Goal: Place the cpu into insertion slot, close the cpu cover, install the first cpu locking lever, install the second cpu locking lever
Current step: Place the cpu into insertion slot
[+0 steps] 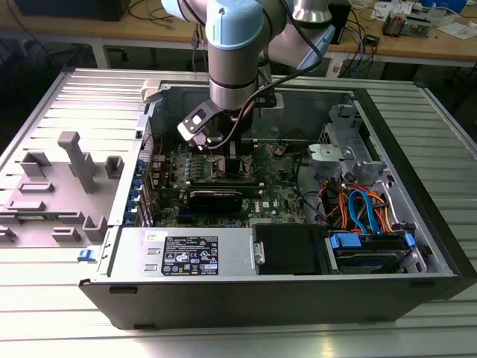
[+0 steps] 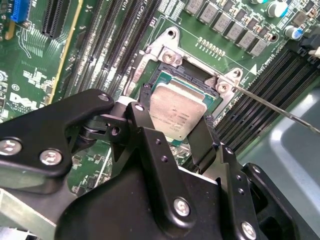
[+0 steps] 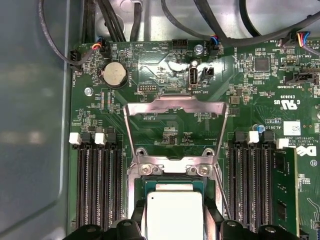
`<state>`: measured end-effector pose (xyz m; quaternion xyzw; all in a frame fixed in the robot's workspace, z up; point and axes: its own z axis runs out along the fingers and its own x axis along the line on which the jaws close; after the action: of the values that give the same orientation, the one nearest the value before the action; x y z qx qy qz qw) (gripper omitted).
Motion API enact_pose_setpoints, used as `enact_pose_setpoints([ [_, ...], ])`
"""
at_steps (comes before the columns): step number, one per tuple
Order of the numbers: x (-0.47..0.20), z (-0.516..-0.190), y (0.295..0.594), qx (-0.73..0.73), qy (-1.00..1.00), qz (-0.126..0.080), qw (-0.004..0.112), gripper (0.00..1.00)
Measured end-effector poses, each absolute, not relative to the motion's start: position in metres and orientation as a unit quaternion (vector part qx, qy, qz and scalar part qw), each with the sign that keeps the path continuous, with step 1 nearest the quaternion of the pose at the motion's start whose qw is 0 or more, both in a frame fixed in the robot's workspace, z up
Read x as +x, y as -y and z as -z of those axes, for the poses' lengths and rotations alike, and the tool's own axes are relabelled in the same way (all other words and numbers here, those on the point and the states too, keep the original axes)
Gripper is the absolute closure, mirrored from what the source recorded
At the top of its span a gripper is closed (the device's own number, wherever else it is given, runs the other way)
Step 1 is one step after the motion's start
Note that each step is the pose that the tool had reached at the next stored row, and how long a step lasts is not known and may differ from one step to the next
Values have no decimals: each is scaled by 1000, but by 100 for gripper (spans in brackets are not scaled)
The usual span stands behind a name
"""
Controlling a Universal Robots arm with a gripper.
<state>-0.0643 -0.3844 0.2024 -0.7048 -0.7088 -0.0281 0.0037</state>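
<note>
First step in hand, judging by the layout: setting the chip (image 2: 177,111) into the socket (image 2: 166,55). Clamped on the chip by two opposite edges, with the black fingers (image 2: 144,124) of the gripper (image 2: 176,122) tight against either side. Directly below the fingertips in both wrist views, the socket, chip lying within its silver rim; cannot tell whether fully seated or held just above the contacts. Beyond the fingertips in the first wrist view, the cover (image 3: 175,106) swung up and open, not yet closed. Just beside one finger, a thin wire lever (image 2: 280,111) standing free and unlatched. Calls next, most likely, for holding the chip level and square to the rim, then loosening the grip without dragging it sideways.
</note>
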Motion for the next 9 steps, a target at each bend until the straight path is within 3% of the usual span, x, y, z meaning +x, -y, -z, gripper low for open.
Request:
enact_pose_setpoints([
  [9, -64, -202, 385, -705, 708, 28, 4, 45],
])
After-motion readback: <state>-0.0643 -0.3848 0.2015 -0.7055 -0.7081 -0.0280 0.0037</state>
